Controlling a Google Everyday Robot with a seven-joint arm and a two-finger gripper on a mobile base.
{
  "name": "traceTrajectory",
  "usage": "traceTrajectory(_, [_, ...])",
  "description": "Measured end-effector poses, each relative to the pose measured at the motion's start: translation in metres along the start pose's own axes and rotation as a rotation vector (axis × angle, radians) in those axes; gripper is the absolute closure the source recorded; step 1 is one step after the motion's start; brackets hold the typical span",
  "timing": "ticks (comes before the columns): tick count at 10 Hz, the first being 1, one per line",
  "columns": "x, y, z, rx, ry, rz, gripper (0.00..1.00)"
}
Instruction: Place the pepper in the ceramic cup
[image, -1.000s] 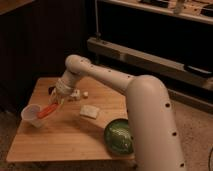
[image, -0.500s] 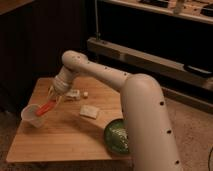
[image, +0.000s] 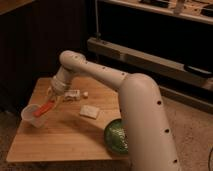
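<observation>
A white ceramic cup (image: 30, 117) stands at the left edge of the wooden table (image: 65, 142), tipped a little toward the arm. An orange-red pepper (image: 44, 108) lies slantwise with its lower end above the cup's mouth. My gripper (image: 53, 99) is at the pepper's upper end, just right of and above the cup, shut on the pepper. The white arm reaches in from the lower right.
A small white object (image: 73, 93) and a tiny round item (image: 86, 93) lie behind the gripper. A pale flat square (image: 90, 111) lies mid-table. A green bowl (image: 116, 136) stands at the table's right front, partly behind the arm. Dark shelving (image: 150, 55) stands behind.
The gripper has moved left with the pepper, and the pepper's lower end has gone further over the cup's mouth.
</observation>
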Motion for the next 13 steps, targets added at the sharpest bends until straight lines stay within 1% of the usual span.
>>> traceTrajectory(2, [0.0,-0.008,0.005,0.009,0.011,0.001,1.0])
traceTrajectory(4, [-0.001,-0.021,0.017,0.017,0.009,0.002,1.0])
traceTrajectory(7, [-0.001,-0.029,0.025,0.027,0.015,0.013,1.0])
traceTrajectory(11, [-0.004,-0.041,0.026,0.067,0.027,0.022,1.0])
traceTrajectory(13, [-0.005,-0.046,0.024,0.093,0.013,0.018,1.0])
